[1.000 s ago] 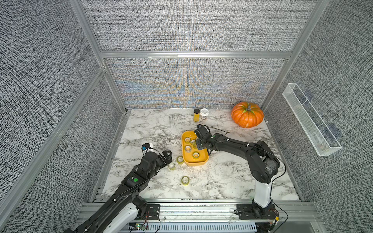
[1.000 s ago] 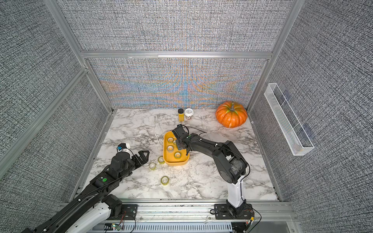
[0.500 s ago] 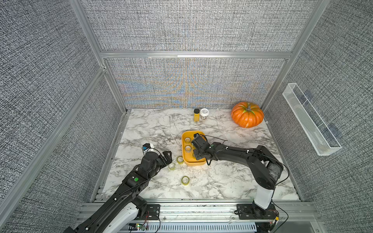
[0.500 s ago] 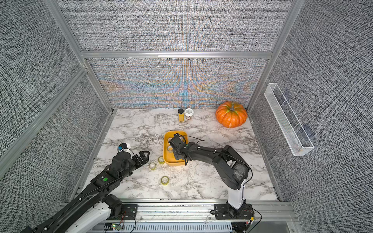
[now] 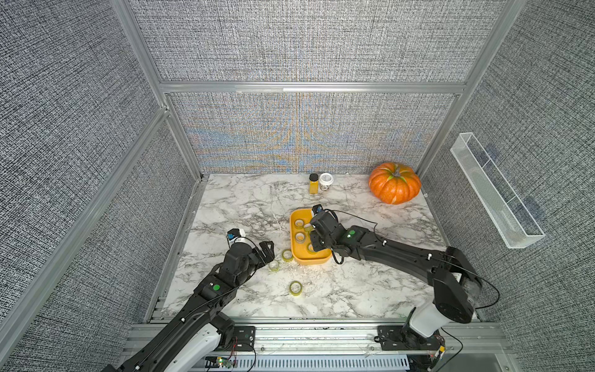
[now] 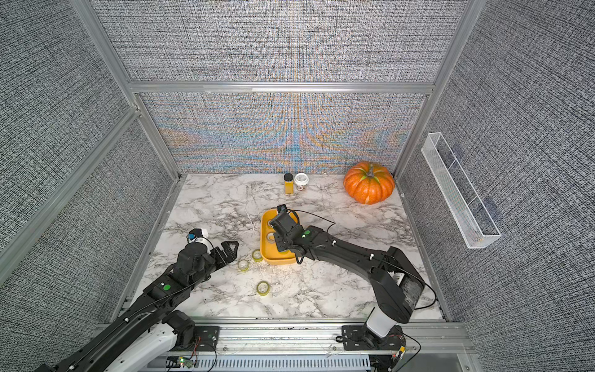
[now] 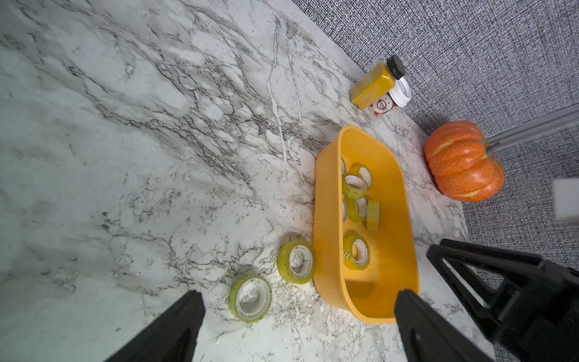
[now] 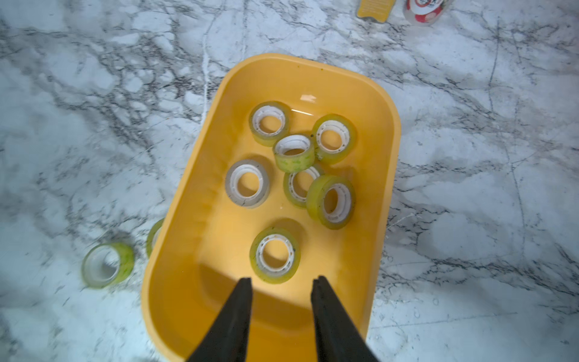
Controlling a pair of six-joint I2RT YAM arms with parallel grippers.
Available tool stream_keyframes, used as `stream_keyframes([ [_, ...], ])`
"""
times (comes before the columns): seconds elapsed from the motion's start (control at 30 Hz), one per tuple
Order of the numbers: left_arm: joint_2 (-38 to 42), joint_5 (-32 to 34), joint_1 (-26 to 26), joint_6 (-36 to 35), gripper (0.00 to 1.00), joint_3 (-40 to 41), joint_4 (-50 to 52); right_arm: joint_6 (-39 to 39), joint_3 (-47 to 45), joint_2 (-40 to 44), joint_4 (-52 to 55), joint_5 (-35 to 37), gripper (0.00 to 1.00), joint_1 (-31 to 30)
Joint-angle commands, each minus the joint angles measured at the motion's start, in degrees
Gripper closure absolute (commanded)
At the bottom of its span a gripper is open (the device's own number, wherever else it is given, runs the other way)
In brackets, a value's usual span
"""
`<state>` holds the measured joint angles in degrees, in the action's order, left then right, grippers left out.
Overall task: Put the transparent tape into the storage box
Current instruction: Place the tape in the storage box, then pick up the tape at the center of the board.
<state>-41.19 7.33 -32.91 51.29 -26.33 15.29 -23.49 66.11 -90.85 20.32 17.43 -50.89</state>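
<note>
Seven rolls of tape (image 8: pixel 275 255) lie inside the yellow box (image 8: pixel 194 250), which sits near the middle of the marble bench (image 5: pixel 370 290). Six are yellowish-green and the grey roll (image 8: pixel 247 183) is duller. Most lie flat. The leaning roll (image 8: pixel 332 200) stands on its edge against a neighbour, and the top roll (image 8: pixel 294 153) rests tilted on the ones beside it. Six of them crowd the half of the box nearer the far edge of the bench, while one lies flat by itself closer to the near end.

Three more rolls are out on the bench. The nearest loose roll (image 5: pixel 287 255) is just beside the box's left wall, close to its near left corner. The second loose roll (image 5: pixel 274 265) lies just left of that. The third loose roll (image 5: pixel 295 287) lies apart from both, toward the near edge of the bench.

The right gripper (image 8: pixel 281 279) hovers over the near end of the box, its fingers parted with nothing between them. The left gripper (image 7: pixel 299 293) hangs low over the bench beside the two loose rolls by the box, its fingers spread wide and empty.

At the far edge a yellow bottle (image 5: pixel 313 184) and a white-lidded jar (image 5: pixel 326 182) stand together, and a pumpkin (image 5: pixel 394 183) fills the far right corner. A white mesh basket hangs on the right wall.
</note>
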Motion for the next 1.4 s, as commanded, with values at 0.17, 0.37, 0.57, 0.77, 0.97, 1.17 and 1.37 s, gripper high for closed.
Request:
stream_keyframes([
  [0.17, -1.24, -1.42, -0.05, 0.48, 0.0, 2.07, 2.02, -9.09, -11.59, 12.91, -2.11, -2.16, 0.37, -6.05],
  [0.37, -1.66, -4.57, -0.14, 1.82, 0.0, 5.11, -1.74, -16.16, -18.11, 12.83, -3.46, -3.76, 0.38, -12.8],
  [0.57, -3.33, -6.06, -0.41, 2.33, 0.0, 6.11, -1.93, -18.88, -18.47, 5.9, -8.01, -5.08, 0.39, -17.74],
  [0.77, -7.68, -6.94, -0.67, 2.24, 0.0, 5.5, -1.93, -18.41, -13.62, -3.51, -8.92, -4.91, 0.39, -19.5],
  [0.97, -10.56, -6.81, -0.84, 2.33, 0.02, 4.68, -0.73, -17.88, -10.11, -9.46, -6.44, -3.97, 0.41, -19.93],
  [1.17, -14.52, -6.7, -1.02, 3.07, 0.05, 3.68, 1.21, -19.83, -15.44, -6.12, -4.67, -1.45, 0.55, -19.73],
  [1.37, -19.11, -4.7, -1.68, 3.29, 0.16, 1.69, 3.06, -20.08, -22.88, -0.13, -5.29, -0.92, 0.76, -18.37],
])
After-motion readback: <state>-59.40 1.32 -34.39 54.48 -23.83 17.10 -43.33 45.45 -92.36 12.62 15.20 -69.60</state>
